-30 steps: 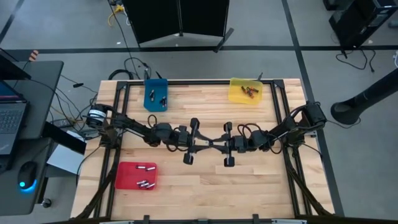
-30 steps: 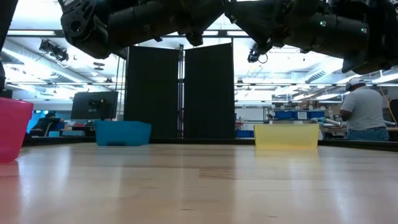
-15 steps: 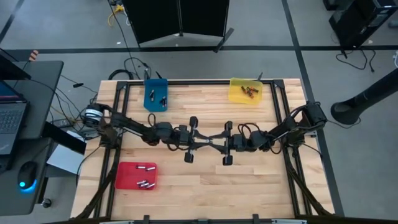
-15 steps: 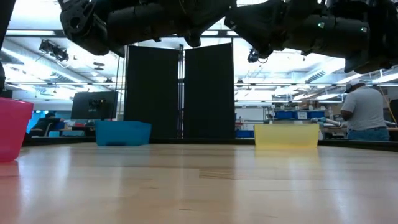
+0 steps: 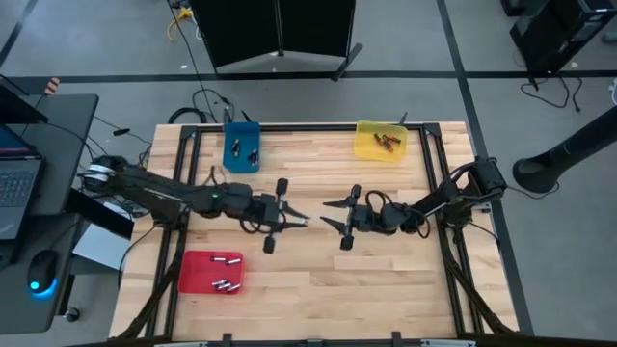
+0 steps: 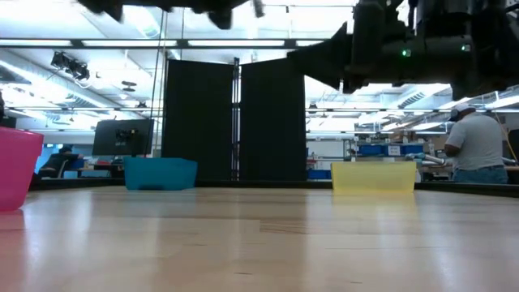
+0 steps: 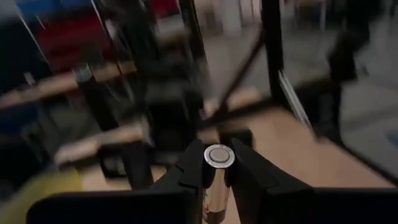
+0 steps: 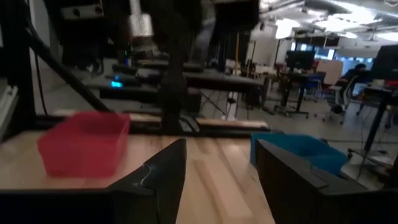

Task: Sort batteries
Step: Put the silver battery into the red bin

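Over the pale wooden table (image 5: 318, 280), the two arms, joined at mid-table a second ago, are now drawn apart. The right gripper (image 5: 328, 212) is seen spread and empty; the left gripper (image 7: 215, 177) is clamped on a small silver-capped cylindrical battery (image 7: 218, 157). Judged rigid, smooth and light, it is best pinched across its barrel.

A pale wooden table (image 5: 318, 280) framed by black metal rails carries three small coloured trays. A blue tray (image 5: 242, 147) sits at the far left edge, a yellow tray (image 5: 380, 141) at the far right edge, and a red tray (image 5: 211, 272) near the front left corner. Each holds a few batteries (image 5: 226, 284). Seen from table height, the blue and yellow trays stand well apart along the far edge, and the planks between them lie bare.
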Motion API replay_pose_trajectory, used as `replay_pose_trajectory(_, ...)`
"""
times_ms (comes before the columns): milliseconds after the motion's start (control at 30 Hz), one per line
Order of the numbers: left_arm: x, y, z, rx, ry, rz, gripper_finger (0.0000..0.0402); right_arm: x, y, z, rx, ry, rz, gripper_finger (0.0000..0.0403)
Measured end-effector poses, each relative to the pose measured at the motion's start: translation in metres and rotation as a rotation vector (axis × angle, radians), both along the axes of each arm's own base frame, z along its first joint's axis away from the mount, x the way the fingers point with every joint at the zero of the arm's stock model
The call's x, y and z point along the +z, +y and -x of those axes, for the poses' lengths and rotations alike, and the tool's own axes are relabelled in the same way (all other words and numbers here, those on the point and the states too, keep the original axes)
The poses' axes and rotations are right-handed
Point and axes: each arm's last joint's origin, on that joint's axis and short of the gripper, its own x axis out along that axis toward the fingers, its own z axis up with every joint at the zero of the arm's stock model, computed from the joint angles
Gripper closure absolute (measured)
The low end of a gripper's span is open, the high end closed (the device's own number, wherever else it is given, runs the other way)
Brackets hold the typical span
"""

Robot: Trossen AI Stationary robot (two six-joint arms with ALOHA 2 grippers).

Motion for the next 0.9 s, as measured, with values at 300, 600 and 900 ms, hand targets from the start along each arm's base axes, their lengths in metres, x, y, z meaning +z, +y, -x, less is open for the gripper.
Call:
replay_pose_trajectory(300, 0.024, -0.029, 0.051, 0.087, 0.509, -0.012, 0.0344, -0.011, -0.007, -0.002, -0.023, 0.103, -0.025, 0.0274)
replay_pose_trajectory(600, 0.014, -0.065, 0.093, 0.186, 0.965, 0.198, 0.0344, -0.017, -0.008, -0.002, -0.026, 0.158, -0.016, 0.0387)
replay_pose_trajectory(900, -0.034, -0.097, 0.135, 0.283, 1.311, 0.315, 0.0344, -0.02, -0.008, -0.002, -0.023, 0.187, -0.035, 0.0378)
